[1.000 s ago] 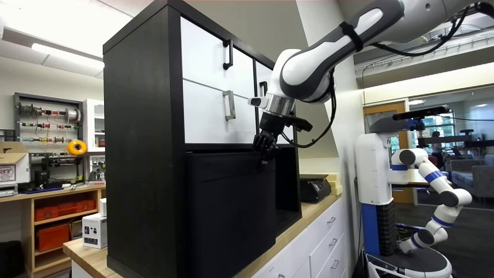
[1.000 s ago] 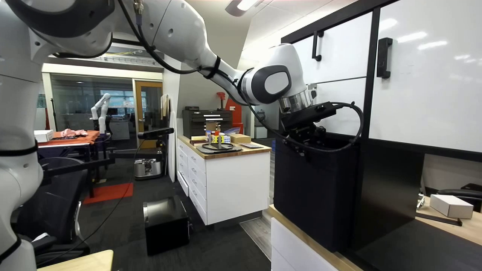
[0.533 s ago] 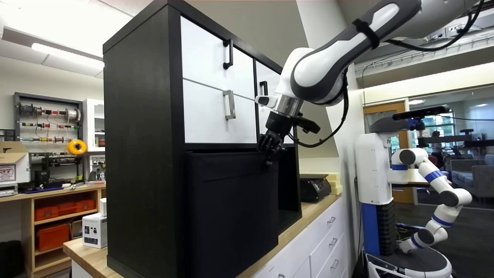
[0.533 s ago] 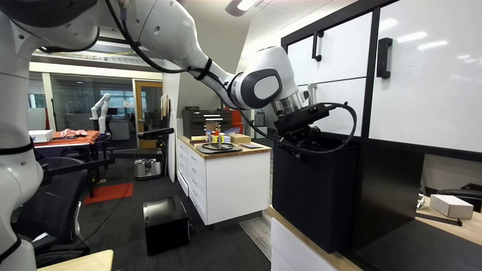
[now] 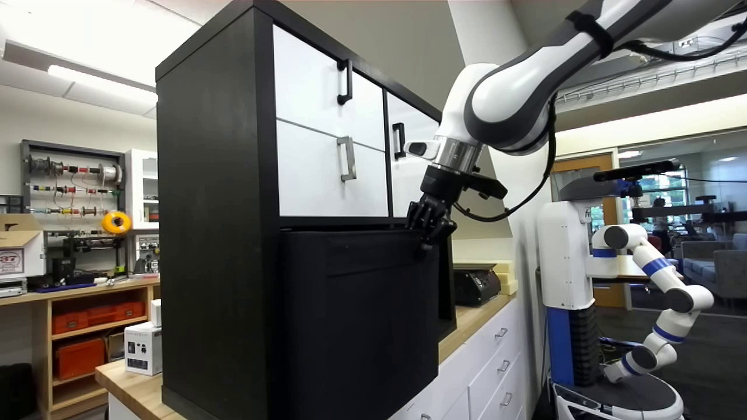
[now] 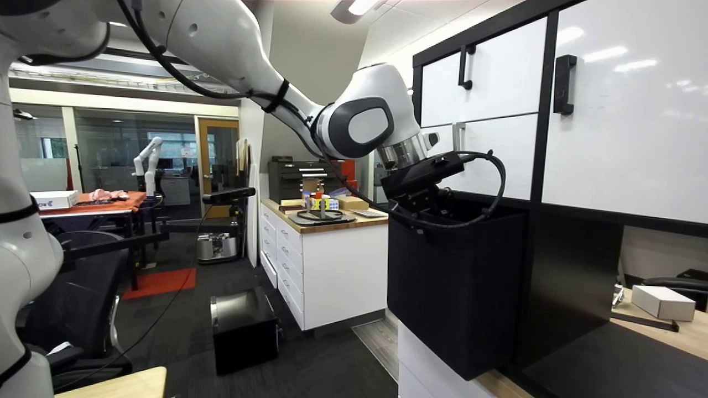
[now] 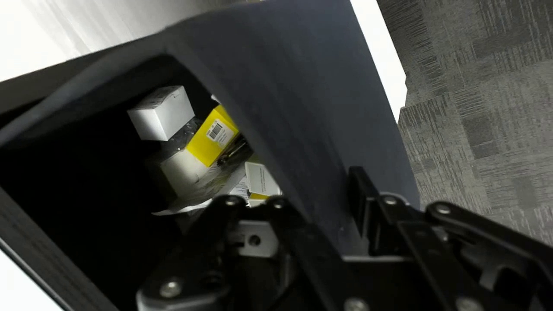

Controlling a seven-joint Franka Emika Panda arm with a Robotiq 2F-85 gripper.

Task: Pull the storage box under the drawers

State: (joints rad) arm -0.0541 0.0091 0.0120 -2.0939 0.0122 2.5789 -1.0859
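Observation:
The storage box point(image 5: 362, 321) is a large matte black box pulled partly out of its bay below the white drawers point(image 5: 327, 166). In an exterior view the box point(image 6: 431, 276) has its front bottom edge out past the counter edge. My gripper point(image 5: 424, 234) is at the top rim of the front wall. In the wrist view the front wall point(image 7: 298, 99) runs between the fingers. One finger point(image 7: 359, 190) lies against its outer face. The other is on the inner side, its tip hidden. The gripper looks shut on the wall.
The black cabinet frame point(image 5: 210, 233) stands on a wooden counter point(image 5: 461, 335). Inside the box lie a white carton point(image 7: 166, 114) and a yellow carton point(image 7: 211, 136). A white counter unit point(image 6: 348, 276) stands beyond, and a black case point(image 6: 246, 331) is on the floor.
The gripper and the storage box have moved together outward from the cabinet, toward the arm's base. The front bottom edge now hangs over the counter edge. The drawers have not moved.

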